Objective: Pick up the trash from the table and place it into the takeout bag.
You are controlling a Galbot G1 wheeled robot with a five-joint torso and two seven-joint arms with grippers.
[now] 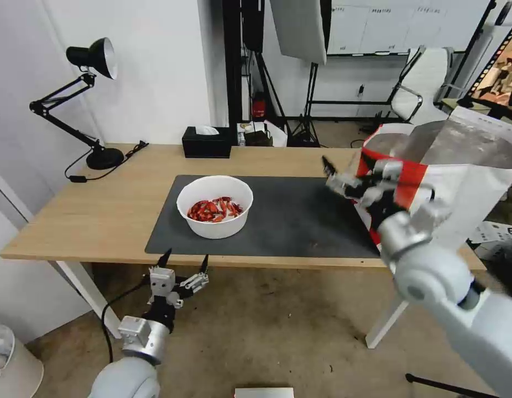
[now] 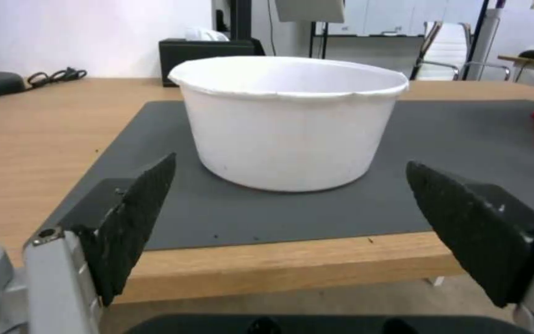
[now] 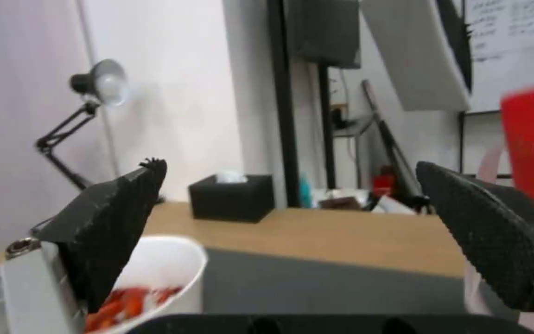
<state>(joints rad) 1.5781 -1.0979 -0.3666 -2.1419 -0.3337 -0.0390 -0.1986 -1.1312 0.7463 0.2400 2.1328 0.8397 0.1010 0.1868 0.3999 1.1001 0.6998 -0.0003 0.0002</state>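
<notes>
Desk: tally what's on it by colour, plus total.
White: 1, bowl of red scraps
Black: 2, tissue box, lamp
Dark grey: 1, mat
White-and-red: 1, bag at the desk's right end
Total: 5

My arms are silver-grey with rounded joints; each gripper has black, ridged, pointed fingers [image 2: 134, 218] on pale metal mounts with screws.

Studio-like office: whiteboard [image 1: 377, 25], light stands [image 1: 308, 94]
</notes>
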